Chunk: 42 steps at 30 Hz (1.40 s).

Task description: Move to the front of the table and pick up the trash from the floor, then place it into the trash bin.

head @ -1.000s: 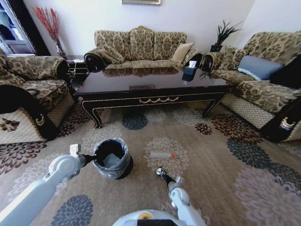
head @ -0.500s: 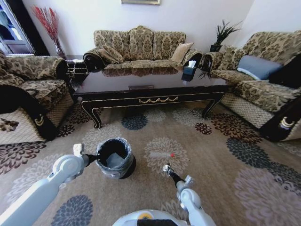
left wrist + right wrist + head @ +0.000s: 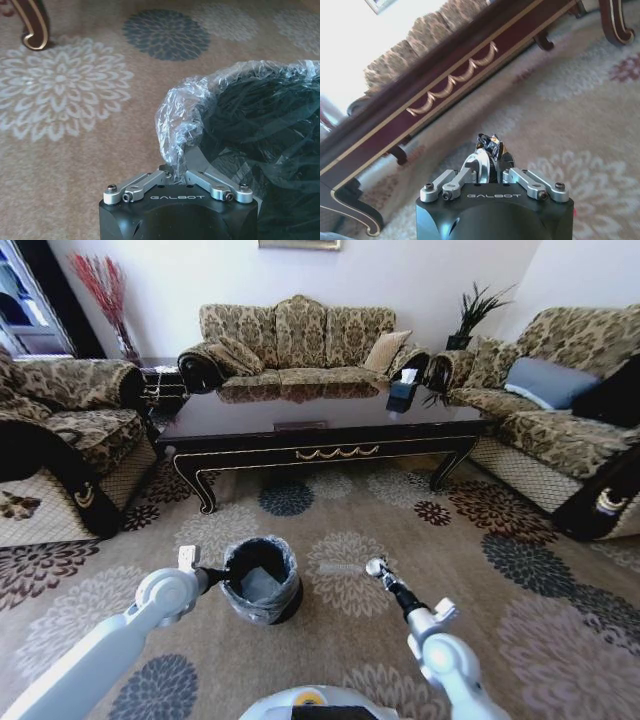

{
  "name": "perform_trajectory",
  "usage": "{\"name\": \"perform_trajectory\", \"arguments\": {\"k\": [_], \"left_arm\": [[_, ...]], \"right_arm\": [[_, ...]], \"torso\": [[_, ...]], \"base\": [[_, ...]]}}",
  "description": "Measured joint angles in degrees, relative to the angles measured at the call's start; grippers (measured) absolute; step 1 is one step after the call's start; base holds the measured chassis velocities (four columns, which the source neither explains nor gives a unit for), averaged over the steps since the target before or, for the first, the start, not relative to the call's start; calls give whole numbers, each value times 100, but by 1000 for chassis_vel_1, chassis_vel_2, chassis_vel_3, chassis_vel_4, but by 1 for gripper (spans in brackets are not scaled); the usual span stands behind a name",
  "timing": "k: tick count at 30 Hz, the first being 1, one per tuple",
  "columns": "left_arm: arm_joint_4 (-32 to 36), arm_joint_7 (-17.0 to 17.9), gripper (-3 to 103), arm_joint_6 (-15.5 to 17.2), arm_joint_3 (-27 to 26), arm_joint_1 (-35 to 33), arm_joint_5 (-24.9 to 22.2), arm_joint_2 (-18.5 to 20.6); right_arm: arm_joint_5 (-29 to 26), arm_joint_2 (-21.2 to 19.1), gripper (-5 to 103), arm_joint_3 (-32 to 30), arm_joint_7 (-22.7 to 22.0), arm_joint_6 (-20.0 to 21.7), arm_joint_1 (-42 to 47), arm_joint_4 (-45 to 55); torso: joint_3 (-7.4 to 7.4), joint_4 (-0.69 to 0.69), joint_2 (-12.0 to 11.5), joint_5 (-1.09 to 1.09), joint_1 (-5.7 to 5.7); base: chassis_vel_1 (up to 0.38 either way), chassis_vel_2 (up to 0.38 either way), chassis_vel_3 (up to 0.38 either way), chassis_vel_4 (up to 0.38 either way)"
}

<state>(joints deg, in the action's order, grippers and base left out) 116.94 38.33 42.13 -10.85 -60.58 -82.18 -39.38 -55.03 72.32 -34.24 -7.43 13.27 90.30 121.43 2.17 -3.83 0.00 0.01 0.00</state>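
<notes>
Right end effector (image 3: pixel 376 567) — clamped on trash (image 3: pixel 490 145) — has risen; left (image 3: pixel 175 172) still pinches trash bin (image 3: pixel 262 580) liner.

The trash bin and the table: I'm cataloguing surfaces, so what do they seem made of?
The trash bin looks like black plastic, lined with a thin, crinkled translucent bag folded over its rim; the left gripper pinches that film. The table seems glossy dark lacquered wood, its top mirroring the sofa, with gilt scrollwork.

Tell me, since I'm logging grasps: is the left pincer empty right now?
No, the left pincer is closed on the plastic-lined rim of the trash bin.
</notes>
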Motion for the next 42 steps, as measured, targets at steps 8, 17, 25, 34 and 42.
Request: {"name": "perform_trajectory", "arguments": {"k": [8,17,25,34,42], "left_arm": [[-166,296,0,1,1258,1133,-58,-256],[-493,448,0,1,2673,2294,-121,-700],[-761,600,0,1,3368,2734,-125,-1385],[-977,732,0,1,3862,3161,-213,-1879],[-1184,752,0,1,3925,3260,-236,-2043]], "right_arm": [[1287,-237,18,-280,278,-150,467,697],[1735,-399,17,-528,371,-242,824,1360],[2386,-425,16,-241,526,-379,1042,1552],[3263,-397,4,115,777,-700,1377,1600],[3876,-352,4,446,919,-857,1661,1740]], "torso": [[0,0,0,0,0],[0,-1,0,0,0],[0,-1,0,-1,0],[0,0,0,0,0],[0,0,0,-1,0]], "base": [[0,0,0,0],[0,0,0,0],[0,0,0,0],[0,0,0,0],[0,0,0,0]]}}
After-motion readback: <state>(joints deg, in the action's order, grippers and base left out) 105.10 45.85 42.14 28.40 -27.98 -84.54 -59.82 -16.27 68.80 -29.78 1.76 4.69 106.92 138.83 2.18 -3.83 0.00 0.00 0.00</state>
